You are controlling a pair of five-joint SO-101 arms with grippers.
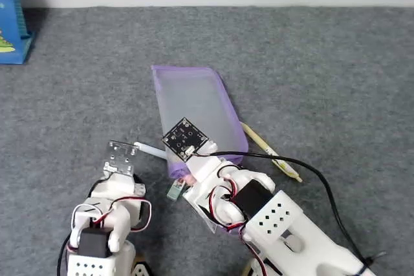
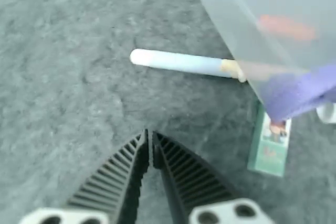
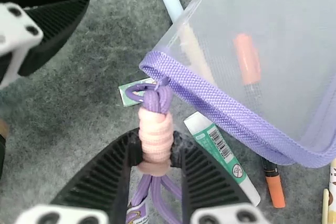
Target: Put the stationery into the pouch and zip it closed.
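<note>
The right gripper is closed on the pink cord-wrapped zip pull, which is pinched between its two black ribbed fingers. The pull's purple loops hang down between them. Just past its fingertips the pull joins the corner of the translucent pouch with purple fabric edging. From that corner the pouch stretches away from the gripper across the grey carpet.

An orange-capped item shows through the pouch wall. Just beside the right gripper's fingers, along the pouch's purple edge, lies a white and green tube. An orange marker lies a little farther out on the same side, partly under the pouch edge. A yellow pen lies on the carpet along the pouch's far long side.

The left gripper has its jaws pressed together with nothing between them. It sits above the carpet, near the right gripper and the pouch corner. Ahead of its tips, apart from them, a pale blue and white pen lies crosswise. The pen's tan end passes behind the pouch wall, and I cannot tell whether it is inside or underneath. Off to one side of the tips is a small green and white packet, partly under the pouch corner.
</note>
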